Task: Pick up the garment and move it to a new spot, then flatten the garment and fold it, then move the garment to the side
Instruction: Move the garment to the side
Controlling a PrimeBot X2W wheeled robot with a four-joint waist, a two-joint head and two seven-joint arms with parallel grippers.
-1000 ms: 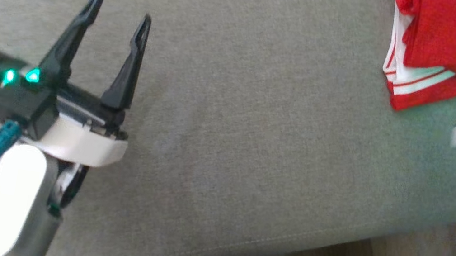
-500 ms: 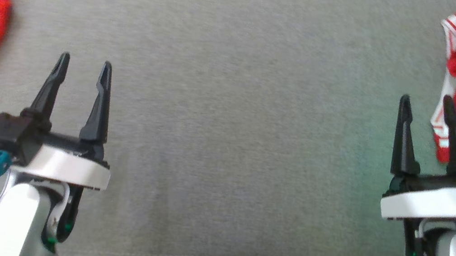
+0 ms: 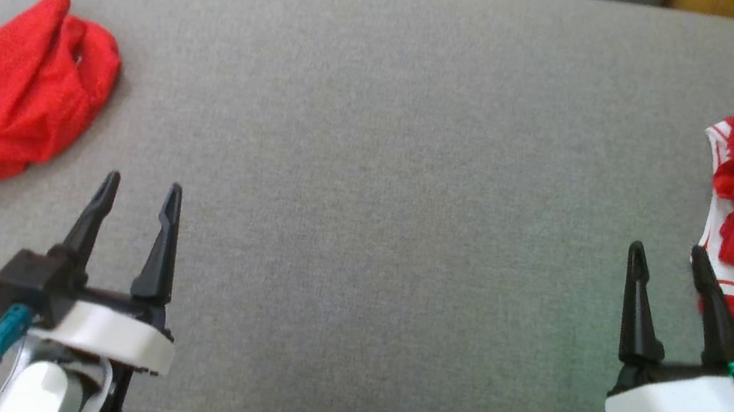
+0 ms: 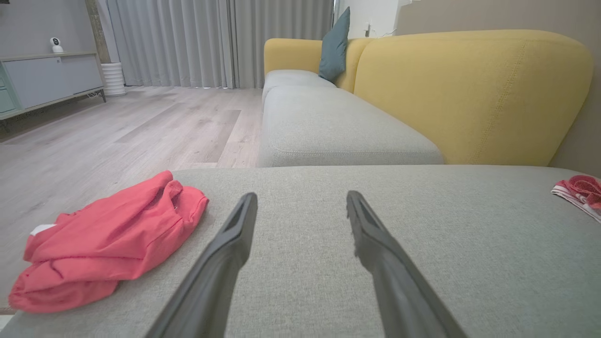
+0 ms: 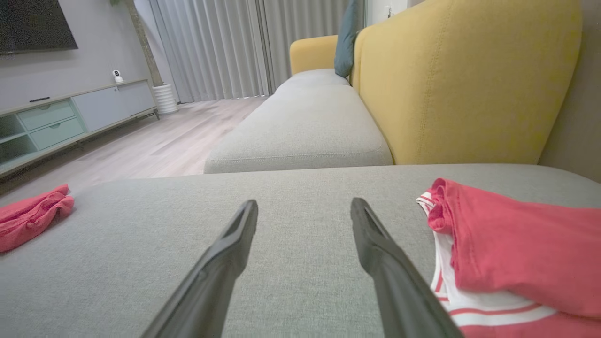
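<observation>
Fingers (image 3: 161,247) spread, empty on left gripper (image 3: 141,189) and right gripper (image 3: 665,253); camera swung back, crumpled garment (image 3: 9,90) now visible, unpicked.

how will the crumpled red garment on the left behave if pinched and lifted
Probably floppy: the crumpled red garment lies in soft folds, so it should drape and unfurl when lifted. It looks thin, so likely light. Pushed across the grey cushion, it would probably bunch rather than slide whole.
</observation>
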